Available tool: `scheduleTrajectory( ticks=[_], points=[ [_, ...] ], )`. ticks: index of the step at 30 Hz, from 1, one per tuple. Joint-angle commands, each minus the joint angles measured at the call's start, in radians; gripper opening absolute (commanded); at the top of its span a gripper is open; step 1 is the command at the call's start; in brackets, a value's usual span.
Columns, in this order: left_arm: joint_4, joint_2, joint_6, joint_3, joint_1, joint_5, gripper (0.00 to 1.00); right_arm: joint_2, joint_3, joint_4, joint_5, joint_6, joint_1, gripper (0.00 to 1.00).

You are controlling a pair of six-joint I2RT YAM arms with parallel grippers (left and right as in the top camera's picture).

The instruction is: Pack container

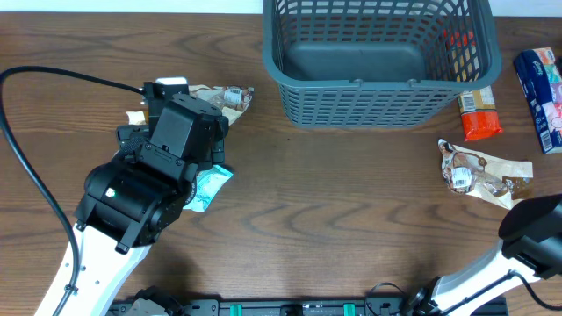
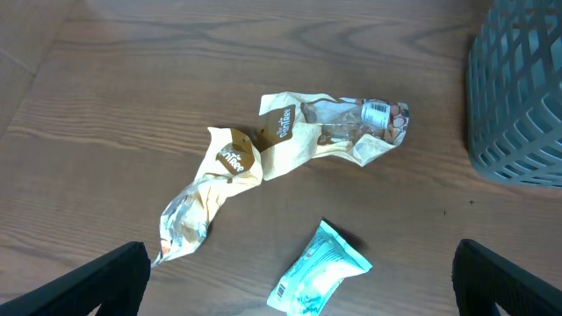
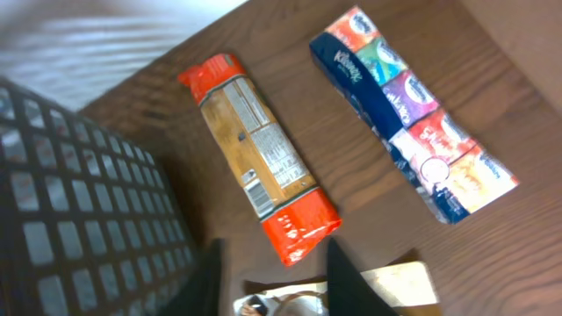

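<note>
The dark grey-blue lattice basket (image 1: 378, 83) stands at the back centre, and its corner shows in the left wrist view (image 2: 518, 105). My left gripper (image 2: 299, 256) is open and empty, above a teal packet (image 2: 318, 269) that also shows overhead (image 1: 211, 186). Two crumpled cream snack packets (image 2: 338, 127) (image 2: 206, 197) lie beyond it. My right gripper (image 3: 277, 263) is nearly closed and empty. It is above a cream packet (image 3: 386, 290), with an orange-red packet (image 3: 259, 162) just ahead and the basket wall (image 3: 79, 211) to its left.
A blue multi-colour tissue pack (image 3: 408, 114) lies right of the orange-red packet (image 1: 479, 114), near the table's right edge (image 1: 540, 88). The left arm (image 1: 158, 167) covers part of the left-hand packets. A black cable (image 1: 53, 79) runs across the far left.
</note>
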Motion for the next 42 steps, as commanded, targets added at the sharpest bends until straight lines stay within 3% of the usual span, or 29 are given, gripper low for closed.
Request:
scheduleTrajectory(
  ticks=[1,13,27,42],
  points=[
    [-0.006,-0.013,0.010,0.019,0.004,-0.015,0.99,0.034,0.010,0.000,-0.020,0.009,-0.003,0.02],
    [-0.017,-0.013,0.009,0.019,0.004,-0.008,0.99,0.098,0.010,0.087,-0.190,-0.012,0.034,0.02],
    [-0.036,-0.013,0.009,0.019,0.004,-0.008,0.99,0.101,0.010,0.164,-0.201,-0.072,0.181,0.02],
    [-0.036,-0.013,0.009,0.019,0.004,-0.008,0.98,0.103,0.010,0.167,-0.235,-0.115,0.196,0.02]
  ],
)
